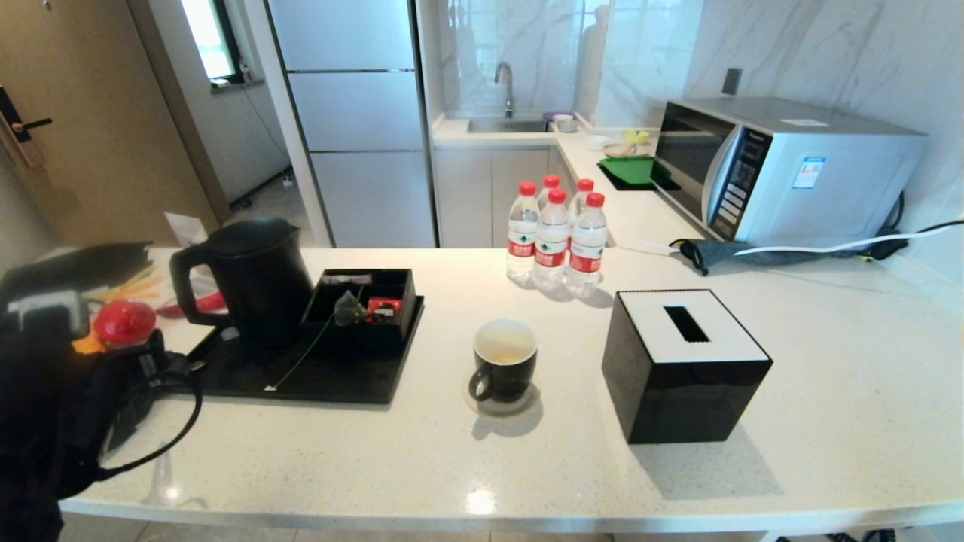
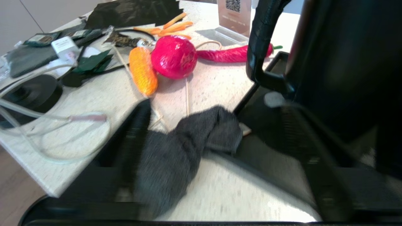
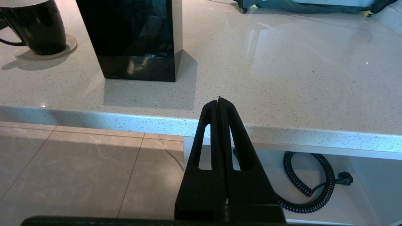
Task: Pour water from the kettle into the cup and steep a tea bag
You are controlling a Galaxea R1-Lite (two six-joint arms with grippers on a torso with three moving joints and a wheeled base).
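Kettle (image 1: 245,278) and cup (image 1: 504,360) are the two things that matter, and neither is held. Nearest, the right gripper (image 3: 220,102) is parked above the counter's (image 1: 828,421) front edge, jaws pressed together on nothing. The left gripper (image 2: 201,131) hangs by the kettle's loop handle (image 2: 259,47); its jaws are open. Mid-counter, the cup sits on a coaster, pale water (image 1: 503,348) low inside. Beyond, the kettle stands upright on the black tray (image 1: 316,373), just beside the compartment box (image 1: 361,309) where the tea bag (image 1: 348,307) rests, string trailing over the tray. Filled, the kettle likely handles heavy and rigid; grip the handle. The sachet is light and limp; pinch its string.
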